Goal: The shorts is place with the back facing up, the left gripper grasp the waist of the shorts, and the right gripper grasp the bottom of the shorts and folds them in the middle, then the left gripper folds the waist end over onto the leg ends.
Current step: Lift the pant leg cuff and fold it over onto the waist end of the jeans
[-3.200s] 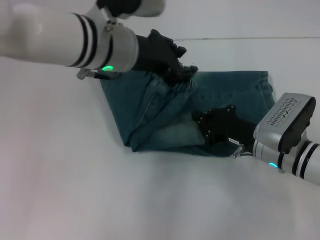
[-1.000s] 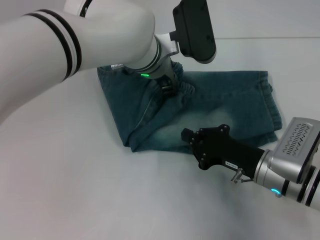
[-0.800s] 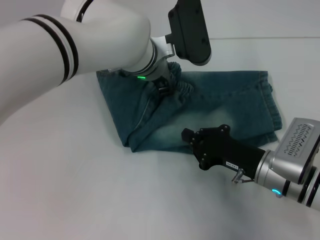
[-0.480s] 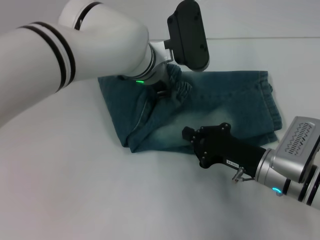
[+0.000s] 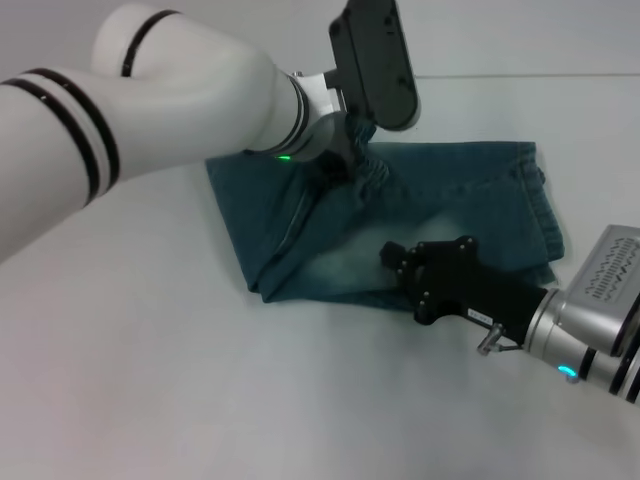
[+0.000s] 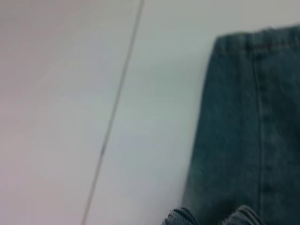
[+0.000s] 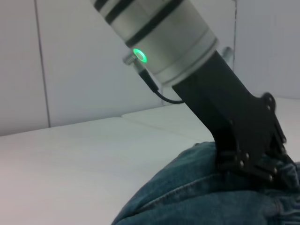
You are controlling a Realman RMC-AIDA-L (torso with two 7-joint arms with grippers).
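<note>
Shorts folded on white table, both grippers at the cloth.

The shorts (image 5: 400, 225) lie at table (image 5: 150, 380) centre, folded lengthwise; long axis runs 9 to 3 o'clock in the head view, leg ends (image 5: 545, 215) pointing to 3, folded corner toward 8. The waist (image 5: 368, 172), puckered, is bunched up at the 12 o'clock edge under the left gripper (image 5: 345, 165); the right wrist view shows that black claw (image 7: 248, 159) pressed into the gathered denim, fingers closed on the waist. The right gripper (image 5: 400, 262) sits at the 6 o'clock edge of the shorts, over the pale washed patch, wrist trailing toward 4 o'clock. Its fingers are closed. Left wrist view: stitched hem, bare table and puckered waist only.
</note>
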